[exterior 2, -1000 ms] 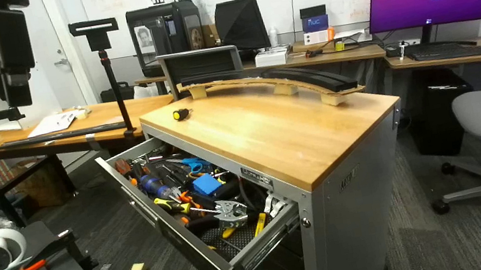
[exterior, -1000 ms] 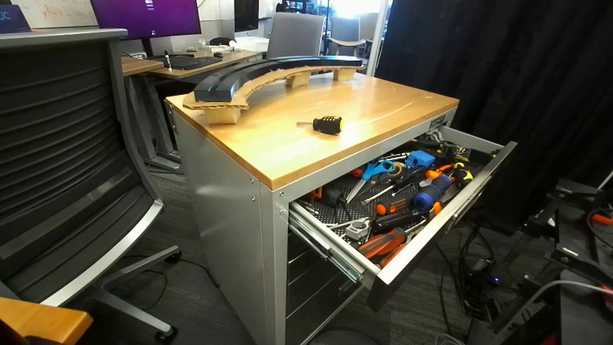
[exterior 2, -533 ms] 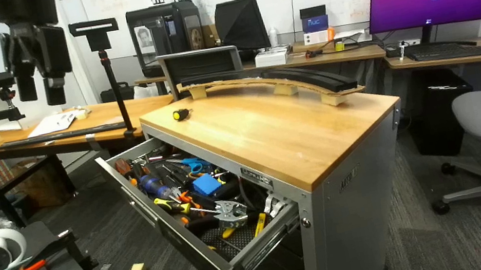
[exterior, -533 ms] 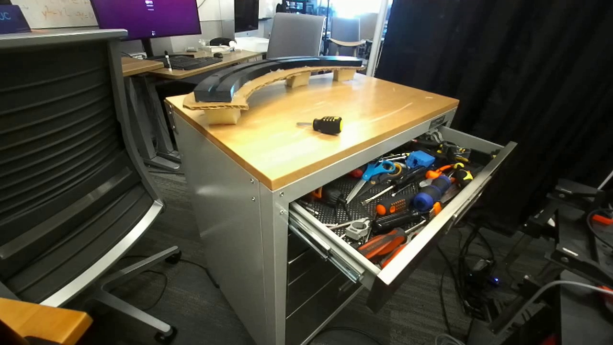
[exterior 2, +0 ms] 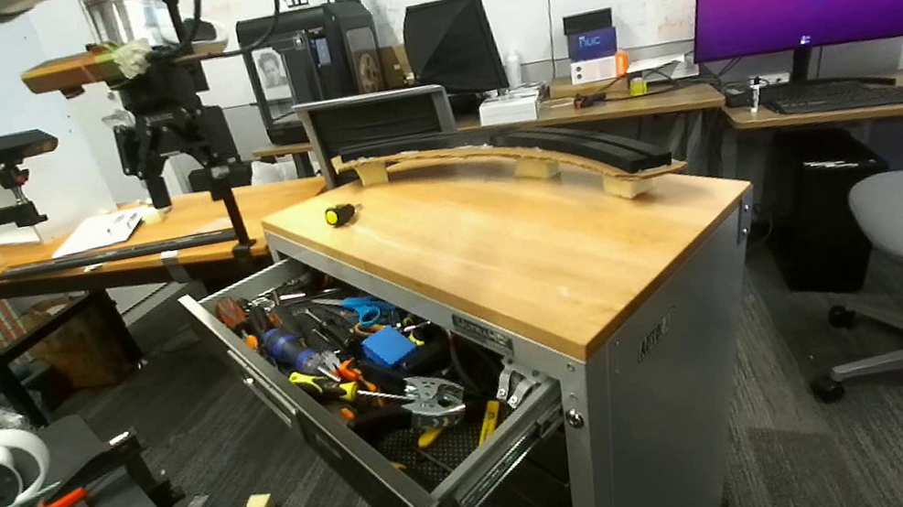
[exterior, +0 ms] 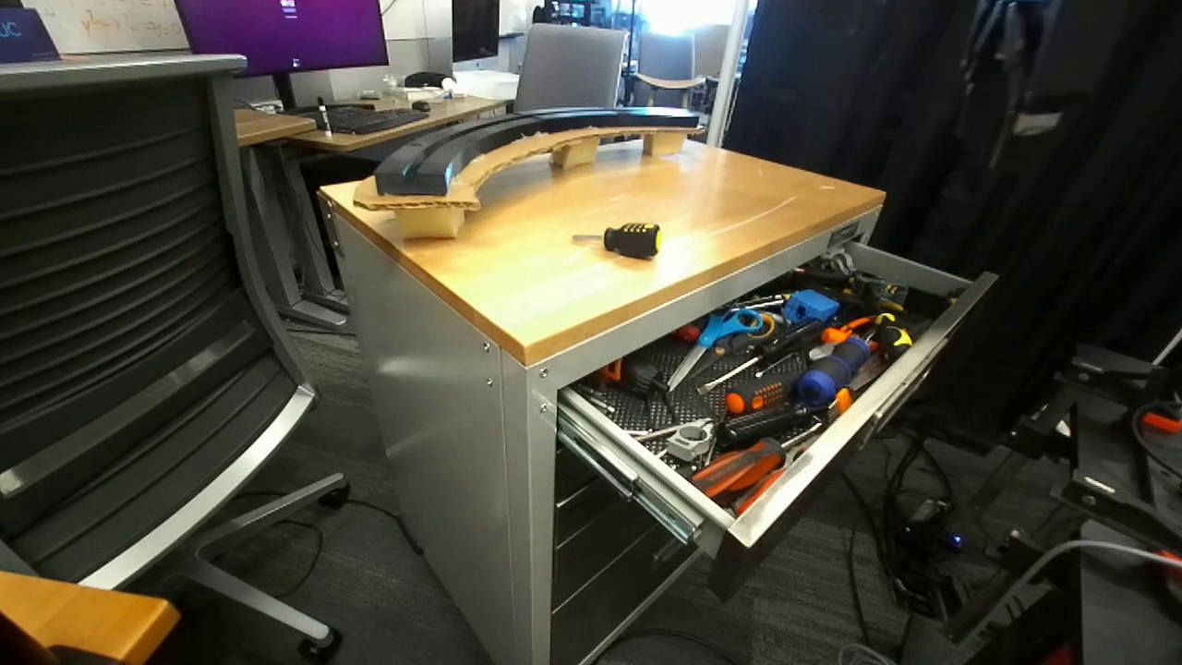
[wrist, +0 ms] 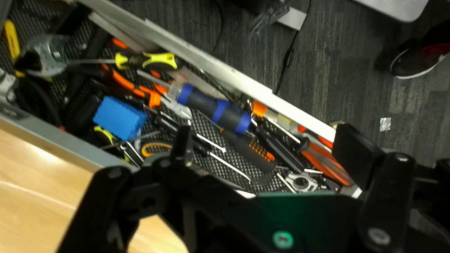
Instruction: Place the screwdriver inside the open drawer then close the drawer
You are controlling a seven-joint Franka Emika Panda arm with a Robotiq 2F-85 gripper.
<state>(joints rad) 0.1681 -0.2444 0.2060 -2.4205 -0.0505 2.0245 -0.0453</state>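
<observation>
The screwdriver point(exterior: 633, 240) lies on its side on the bench point(exterior: 554, 296), handle end toward the drawer point(exterior: 802, 469), which is pulled out and full of tools point(exterior: 831, 374). The fingers point(wrist: 357, 154) are spread wide, holding nothing; from the wrist view they look to hang above the drawer and bench edge. Step in hand, I judge: reaching for the screwdriver. Wrist view is soft and doesn't clearly show the screwdriver, so can't tell how well they line up.

To do it well: swing in over the bench, turn so the fingers close across the fat handle, not along it, then drop straight down. Round grip could roll if one side touches first, so centre before squeezing. Keep clear of the rail point(exterior: 517, 131). Then lift over the bench edge and lay it low and flat; anything standing proud may catch when the drawer goes in.

Materials: handle looks like black plastic or rubber, stubby, ribbed, yellow-marked; shank is short thin metal. Bench is smooth, glossy wood. Drawer is grey metal, lined with a bumpy black mat point(exterior: 683, 404). Rail is dark and curved, on corrugated cardboard point(exterior: 476, 180) over pale blocks point(exterior: 429, 223).
</observation>
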